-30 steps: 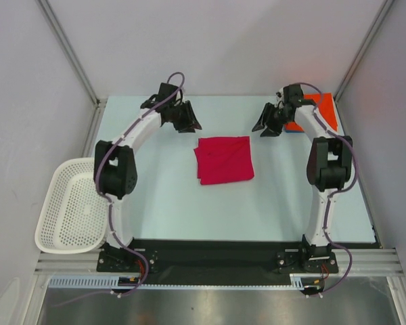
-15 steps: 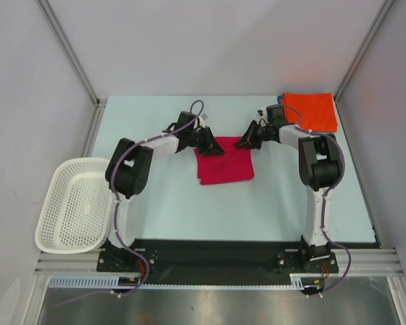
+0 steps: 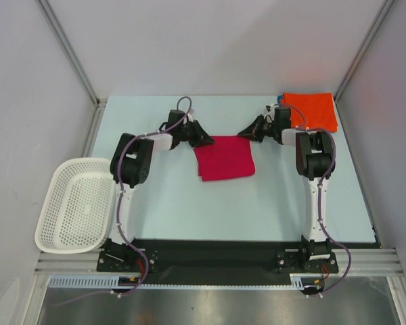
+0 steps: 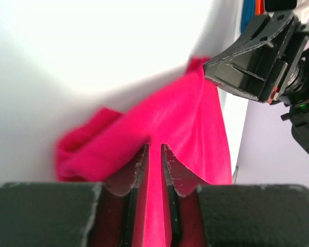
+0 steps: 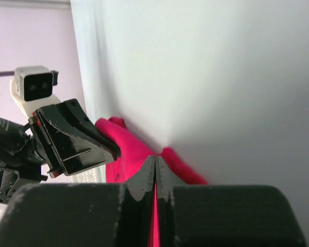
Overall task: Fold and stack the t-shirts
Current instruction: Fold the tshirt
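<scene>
Starting at the left, I am seeing the basket (image 3: 74, 206) sitting off the table's (image 3: 162, 203) edge, well apart from the work. The left gripper (image 3: 201, 139) is low at the far left corner of the red shirt (image 3: 224, 158), and in its wrist view its fingers (image 4: 139, 164) are clamping a ridge of red cloth between them, with only a narrow gap. The red shirt is lying as a folded rectangle in the middle of the table. At its far right corner the right gripper (image 3: 249, 132) is pinching too. Its wrist view shows the jaws pressed nearly together with only a thin sliver of red between. Further right, in the far corner, the orange shirt (image 3: 311, 110) is lying folded, with what I am taking for the blue shirt (image 3: 285, 99) peeking out under its left edge. I am judging this to be a tug to straighten red before carrying it onto that pile. The right pinch looks shallow, so the cloth could slip free on the tug. Either gripper may also be holding only the top layer, which would let the fold fall open. And the right arm is working close to the pile, so it could nudge it askew.
</scene>
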Robot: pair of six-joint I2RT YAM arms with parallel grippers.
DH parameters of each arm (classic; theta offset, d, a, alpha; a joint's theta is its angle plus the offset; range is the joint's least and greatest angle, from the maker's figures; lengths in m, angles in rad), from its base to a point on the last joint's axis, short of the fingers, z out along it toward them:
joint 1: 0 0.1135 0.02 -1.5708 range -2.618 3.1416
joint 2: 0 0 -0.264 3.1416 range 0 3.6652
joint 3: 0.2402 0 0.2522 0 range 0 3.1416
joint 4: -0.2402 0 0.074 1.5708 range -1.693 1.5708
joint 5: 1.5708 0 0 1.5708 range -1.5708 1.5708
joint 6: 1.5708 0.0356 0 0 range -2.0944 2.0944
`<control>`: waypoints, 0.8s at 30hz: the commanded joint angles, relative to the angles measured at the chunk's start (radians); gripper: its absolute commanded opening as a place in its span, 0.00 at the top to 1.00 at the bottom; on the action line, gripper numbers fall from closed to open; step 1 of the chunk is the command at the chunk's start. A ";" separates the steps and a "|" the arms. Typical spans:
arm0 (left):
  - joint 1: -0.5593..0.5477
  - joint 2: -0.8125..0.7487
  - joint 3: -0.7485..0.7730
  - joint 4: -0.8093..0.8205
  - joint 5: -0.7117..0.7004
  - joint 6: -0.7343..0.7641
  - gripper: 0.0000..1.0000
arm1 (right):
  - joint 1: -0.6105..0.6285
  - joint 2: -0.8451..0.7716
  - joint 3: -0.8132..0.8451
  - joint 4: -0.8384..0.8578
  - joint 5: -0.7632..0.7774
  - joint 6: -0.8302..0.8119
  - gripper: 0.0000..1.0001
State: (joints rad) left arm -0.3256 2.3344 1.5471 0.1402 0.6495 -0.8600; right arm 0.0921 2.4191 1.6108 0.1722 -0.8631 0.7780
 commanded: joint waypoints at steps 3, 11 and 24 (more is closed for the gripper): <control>0.036 0.028 0.041 -0.033 -0.088 0.044 0.80 | -0.035 0.105 0.152 -0.060 0.102 -0.026 0.97; 0.056 0.025 0.235 -0.329 -0.148 0.221 0.76 | -0.037 -0.038 0.187 -0.337 0.189 -0.166 0.97; -0.015 -0.429 -0.249 -0.216 -0.013 0.185 0.65 | 0.037 -0.457 -0.136 -0.540 0.219 -0.279 0.94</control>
State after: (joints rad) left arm -0.2974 1.9633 1.4044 -0.1890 0.5507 -0.6350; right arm 0.0757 1.9911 1.5387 -0.3222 -0.6163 0.5385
